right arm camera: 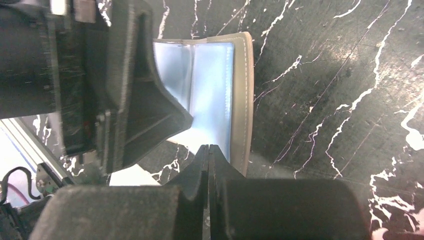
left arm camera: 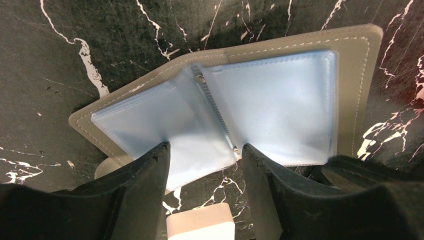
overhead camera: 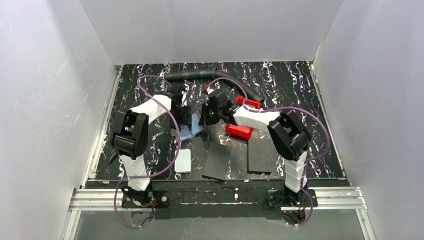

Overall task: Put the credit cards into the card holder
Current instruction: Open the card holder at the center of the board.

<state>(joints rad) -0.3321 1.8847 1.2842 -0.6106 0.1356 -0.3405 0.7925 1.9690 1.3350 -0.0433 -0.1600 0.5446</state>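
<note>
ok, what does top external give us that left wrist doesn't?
Only top external: the right arm, the red tray and two black panels.
Only left wrist: the card holder close up, with its blue sleeves and snap, and the left claw open astride one sleeve.
Both: the card holder lying open on the marbled table.

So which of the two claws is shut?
The right claw, fingers pressed flat together at the edge of the holder. The left claw stands open, fingers apart over the holder.
</note>
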